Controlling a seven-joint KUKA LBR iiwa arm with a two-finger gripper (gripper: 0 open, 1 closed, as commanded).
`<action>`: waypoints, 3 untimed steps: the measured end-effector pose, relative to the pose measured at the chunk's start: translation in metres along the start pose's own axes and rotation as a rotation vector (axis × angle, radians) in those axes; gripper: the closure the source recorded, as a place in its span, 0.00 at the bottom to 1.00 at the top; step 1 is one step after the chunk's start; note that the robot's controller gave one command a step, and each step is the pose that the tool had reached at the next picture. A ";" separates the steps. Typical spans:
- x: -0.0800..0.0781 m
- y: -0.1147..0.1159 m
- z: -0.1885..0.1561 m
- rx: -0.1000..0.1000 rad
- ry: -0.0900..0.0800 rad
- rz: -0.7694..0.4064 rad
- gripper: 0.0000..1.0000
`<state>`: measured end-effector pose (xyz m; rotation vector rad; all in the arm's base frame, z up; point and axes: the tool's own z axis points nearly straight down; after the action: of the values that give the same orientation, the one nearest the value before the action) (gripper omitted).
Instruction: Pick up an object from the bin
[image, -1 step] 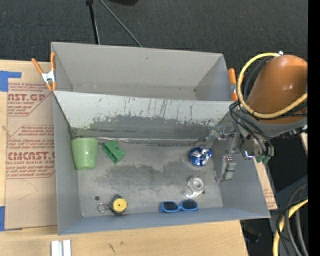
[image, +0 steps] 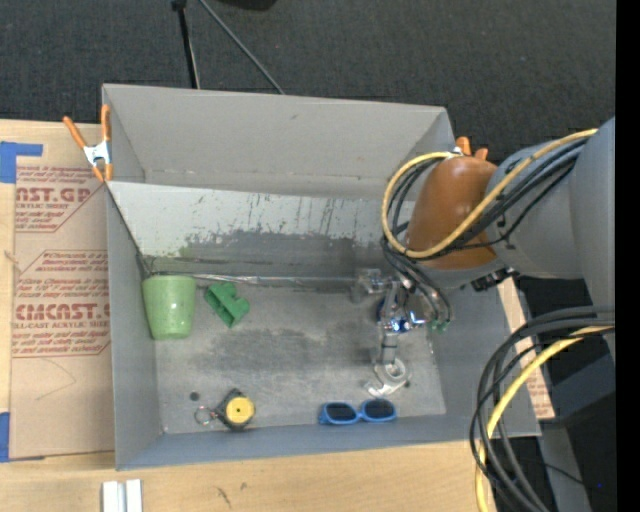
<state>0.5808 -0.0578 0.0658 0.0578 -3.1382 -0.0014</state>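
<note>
On a light wooden table, a grey metal bin (image: 270, 140) holds blue plastic sunglasses (image: 358, 412) just beside the lowered jaws, apart or together I cannot tell.

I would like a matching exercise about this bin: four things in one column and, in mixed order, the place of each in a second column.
1 green cup
2 yellow round thing
3 blue sunglasses
4 gripper

a low in the view, right of middle
b far left in the view
c just above the sunglasses
d low in the view, left of middle

Pairs: 1-b; 2-d; 3-a; 4-c
</note>
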 end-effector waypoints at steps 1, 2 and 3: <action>0.004 -0.068 -0.010 0.005 -0.006 -0.042 0.00; -0.001 -0.082 -0.004 0.002 -0.006 -0.170 0.00; -0.001 -0.081 -0.005 0.002 -0.006 -0.170 1.00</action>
<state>0.5848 -0.1392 0.0706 0.3251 -3.1283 0.0019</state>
